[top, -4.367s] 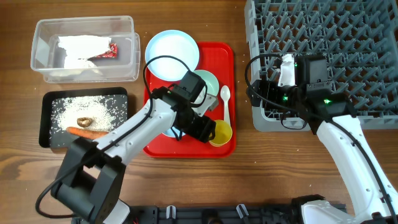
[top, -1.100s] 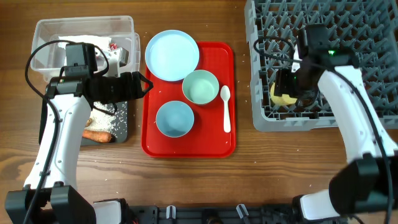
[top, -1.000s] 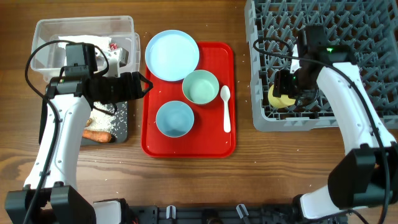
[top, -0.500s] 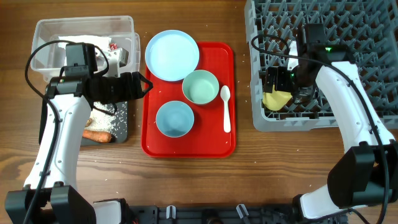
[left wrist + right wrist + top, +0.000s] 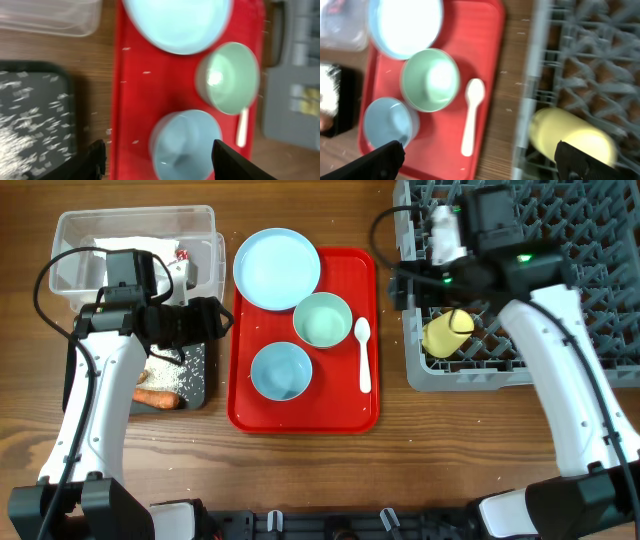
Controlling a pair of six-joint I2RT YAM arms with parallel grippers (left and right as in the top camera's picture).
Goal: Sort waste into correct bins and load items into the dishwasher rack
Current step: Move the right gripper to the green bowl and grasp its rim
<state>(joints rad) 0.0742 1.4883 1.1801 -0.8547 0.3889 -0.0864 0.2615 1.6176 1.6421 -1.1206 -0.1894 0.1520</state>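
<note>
The yellow cup (image 5: 447,332) lies on its side in the front left corner of the grey rack (image 5: 560,240), free of any gripper; it also shows in the right wrist view (image 5: 572,137). My right gripper (image 5: 400,285) is open and empty above the rack's left edge. On the red tray (image 5: 350,415) stand the light blue plate (image 5: 277,268), the mint bowl (image 5: 322,319), the light blue bowl (image 5: 280,370) and the white spoon (image 5: 363,355). My left gripper (image 5: 222,320) is open and empty at the tray's left edge, with the blue bowl (image 5: 185,145) to its right.
The clear tub (image 5: 70,240) at the back left holds the white napkin (image 5: 125,250) and red wrapper (image 5: 181,255). The black tray (image 5: 195,370) holds rice (image 5: 165,375) and the carrot piece (image 5: 155,395). My left arm hides part of the brown lump.
My right gripper has opened and let go of the yellow cup in the rack, then drawn back and left, off the cup. The left arm has moved up and left from over the red tray.
</note>
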